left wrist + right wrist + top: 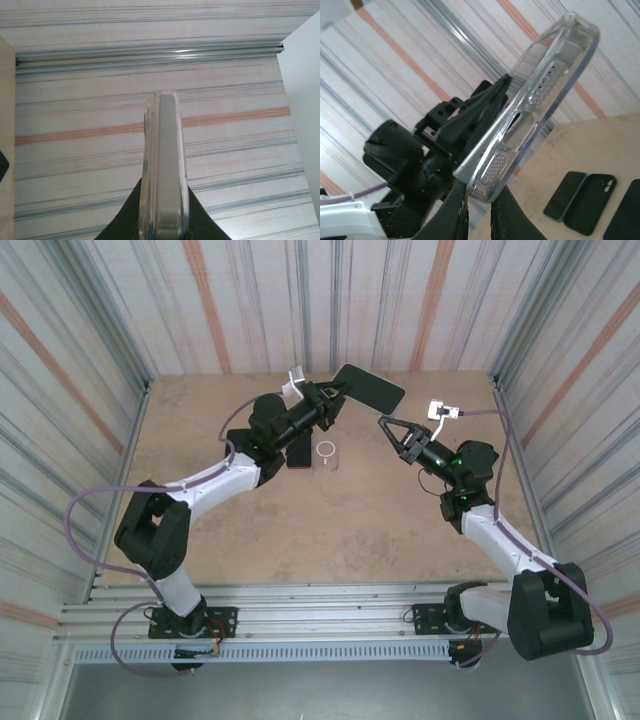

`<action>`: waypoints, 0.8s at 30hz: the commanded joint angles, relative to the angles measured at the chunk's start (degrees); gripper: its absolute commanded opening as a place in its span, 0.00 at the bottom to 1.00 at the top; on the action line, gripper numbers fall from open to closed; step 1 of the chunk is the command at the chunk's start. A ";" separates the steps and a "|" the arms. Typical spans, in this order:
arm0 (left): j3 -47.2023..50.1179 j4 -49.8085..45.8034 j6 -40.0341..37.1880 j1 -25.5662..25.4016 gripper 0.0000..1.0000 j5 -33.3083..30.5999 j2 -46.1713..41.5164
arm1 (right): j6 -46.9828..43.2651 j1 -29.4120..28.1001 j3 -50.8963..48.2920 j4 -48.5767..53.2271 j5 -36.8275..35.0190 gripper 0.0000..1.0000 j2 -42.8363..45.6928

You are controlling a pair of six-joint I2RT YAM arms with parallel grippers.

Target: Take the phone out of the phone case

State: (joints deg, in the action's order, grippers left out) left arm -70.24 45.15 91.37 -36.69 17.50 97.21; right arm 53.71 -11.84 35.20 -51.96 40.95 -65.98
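Hanging above the far middle of the table (350,515), the phone (368,388) in its clear case (540,100) is clamped edgewise by the left gripper (162,225), bracing it while the right gripper (480,217) pinches the case's right near corner, seemingly to peel it away.

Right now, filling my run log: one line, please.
left gripper: shut on clear plastic case holding dark phone, aloft; right gripper: at its end, grip unclear

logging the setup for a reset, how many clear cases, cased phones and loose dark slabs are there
clear cases: 2, the held case, the ringed case
phone in the held case: 1
loose dark slabs, phone or case unclear: 3, left slab, middle slab, edge slab cut by the frame
total: 6
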 commanded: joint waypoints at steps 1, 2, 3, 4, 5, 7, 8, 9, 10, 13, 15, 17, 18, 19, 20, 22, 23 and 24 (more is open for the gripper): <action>-4.91 8.05 4.70 -2.95 0.00 11.29 -2.11 | -8.86 1.46 1.42 14.63 0.31 0.04 -2.14; -5.08 7.71 4.52 -2.96 0.00 11.36 -2.20 | -9.37 1.80 1.90 15.33 0.62 0.04 -2.23; -5.08 7.43 4.44 -2.95 0.00 11.59 -2.28 | -9.97 1.94 2.34 16.28 0.38 0.04 -2.22; -5.08 7.42 4.29 -2.95 0.00 11.83 -2.30 | -9.99 2.48 2.50 16.44 0.42 0.04 -2.14; -4.91 7.17 3.90 -2.95 0.00 11.95 -2.44 | -8.92 3.19 2.63 15.48 1.12 0.04 -2.15; -4.04 6.83 3.38 -2.95 0.00 11.58 -2.90 | -7.76 3.70 3.53 14.89 2.30 0.04 -2.07; -3.78 6.88 3.22 -2.87 0.00 11.43 -3.06 | -8.46 3.57 4.38 16.51 2.63 0.04 -1.97; -3.93 6.82 3.07 -2.78 0.00 11.43 -3.07 | -9.14 3.50 4.93 18.09 2.26 0.04 -1.81; -4.29 6.50 2.67 -2.78 0.00 11.88 -3.07 | -9.32 3.61 5.18 18.73 1.95 0.04 -1.85; -6.22 3.52 0.16 -1.89 0.00 13.89 -3.46 | -6.91 3.92 5.79 17.54 2.76 0.05 -2.61; -6.71 -0.53 -3.59 -0.52 0.00 15.74 -4.40 | -4.99 4.18 6.21 14.54 4.98 0.08 -3.36; -7.05 -3.72 -6.91 0.80 0.00 17.31 -4.96 | -6.67 4.40 7.12 15.60 6.60 0.21 -3.14; -6.97 -5.10 -8.45 1.66 0.00 18.35 -5.16 | -8.62 4.54 7.61 17.42 7.59 0.27 -2.81; -6.74 -5.85 -9.31 2.53 0.00 18.86 -5.35 | -10.04 4.75 8.07 19.10 8.42 0.31 -2.46; -6.57 -6.63 -10.70 3.39 0.00 19.60 -5.45 | -11.71 4.95 8.58 20.95 9.33 0.35 -2.04; -7.27 -9.06 -13.32 5.07 0.00 21.68 -5.62 | -16.69 5.19 10.01 25.85 11.89 0.43 -1.44; -7.72 -10.12 -15.23 5.81 0.00 22.42 -5.71 | -20.21 5.52 11.01 29.60 12.85 0.45 -1.14; -8.61 -11.64 -17.47 6.58 0.00 23.86 -5.57 | -23.07 5.80 11.84 32.34 13.88 0.48 -1.01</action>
State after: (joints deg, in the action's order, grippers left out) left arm -75.00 34.39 81.01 -32.05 33.78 95.31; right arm 40.73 -6.66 43.40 -28.99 51.57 -67.92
